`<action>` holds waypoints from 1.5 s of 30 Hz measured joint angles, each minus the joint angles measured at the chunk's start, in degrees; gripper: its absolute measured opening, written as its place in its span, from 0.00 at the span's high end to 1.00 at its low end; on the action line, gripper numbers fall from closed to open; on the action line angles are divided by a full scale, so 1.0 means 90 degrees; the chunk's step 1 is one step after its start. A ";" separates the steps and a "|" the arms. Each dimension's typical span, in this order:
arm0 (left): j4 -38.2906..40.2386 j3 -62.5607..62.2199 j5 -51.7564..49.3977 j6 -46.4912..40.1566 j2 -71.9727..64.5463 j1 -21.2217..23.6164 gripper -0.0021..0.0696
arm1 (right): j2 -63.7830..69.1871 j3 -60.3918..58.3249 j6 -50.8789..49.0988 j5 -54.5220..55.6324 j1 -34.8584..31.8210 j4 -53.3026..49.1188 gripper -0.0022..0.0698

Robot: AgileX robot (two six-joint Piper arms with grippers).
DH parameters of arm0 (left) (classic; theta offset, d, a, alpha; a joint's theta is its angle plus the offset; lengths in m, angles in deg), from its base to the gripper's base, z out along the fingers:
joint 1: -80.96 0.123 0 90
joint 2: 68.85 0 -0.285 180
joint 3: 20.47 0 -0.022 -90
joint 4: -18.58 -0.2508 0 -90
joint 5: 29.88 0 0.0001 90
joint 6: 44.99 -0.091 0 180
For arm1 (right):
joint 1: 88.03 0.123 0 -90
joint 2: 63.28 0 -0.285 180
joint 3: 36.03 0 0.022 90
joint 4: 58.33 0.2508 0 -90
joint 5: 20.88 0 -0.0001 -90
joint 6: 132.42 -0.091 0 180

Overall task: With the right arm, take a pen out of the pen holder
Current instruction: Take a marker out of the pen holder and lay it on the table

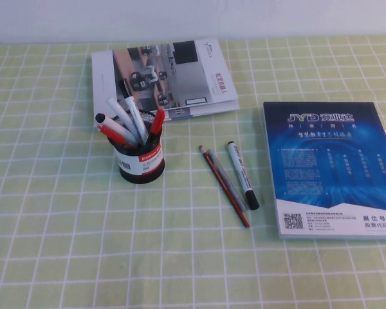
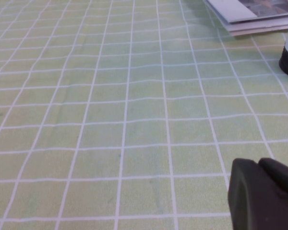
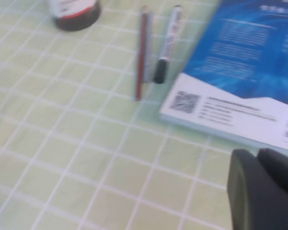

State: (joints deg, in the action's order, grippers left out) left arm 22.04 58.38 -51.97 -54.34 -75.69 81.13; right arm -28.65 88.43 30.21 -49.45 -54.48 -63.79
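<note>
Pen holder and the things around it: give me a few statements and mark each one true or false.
1. The pen holder stands upright with several pens in it. True.
2. The right tool is gripping a pen. False: it is shut on nothing, near the corner of the blue booklet, away from the holder.
3. A red pencil, a grey pen and a black-capped marker lie on the cloth between the holder and the booklet. True.
4. The left tool is right above the holder. False: it is over bare cloth, with the holder at the far edge of its view.
5. The blue booklet lies to the holder's left. False: it lies to its right.
</note>
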 joint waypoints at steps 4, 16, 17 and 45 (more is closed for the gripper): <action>0.0000 0.0000 0.0000 0.0000 0.0000 0.0000 0.98 | -0.0170 -0.0379 -0.0612 0.0343 -0.0841 -0.0145 0.99; 0.0000 0.0000 0.0000 0.0000 0.0000 0.0000 0.98 | -0.1933 -0.1520 0.0608 0.1013 -0.3712 0.1193 0.99; 0.0000 0.0000 0.0000 0.0000 0.0000 0.0000 0.98 | -0.2154 -0.1637 0.0740 0.1075 -0.3784 0.1222 0.99; 0.0000 0.0000 0.0000 0.0000 0.0000 0.0000 0.98 | -0.3048 -0.2577 0.3143 0.1073 -0.3587 0.1905 0.99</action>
State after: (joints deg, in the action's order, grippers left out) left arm 22.04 58.38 -51.97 -54.34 -75.69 81.13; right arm -56.08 65.24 58.49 -39.80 -86.76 -46.65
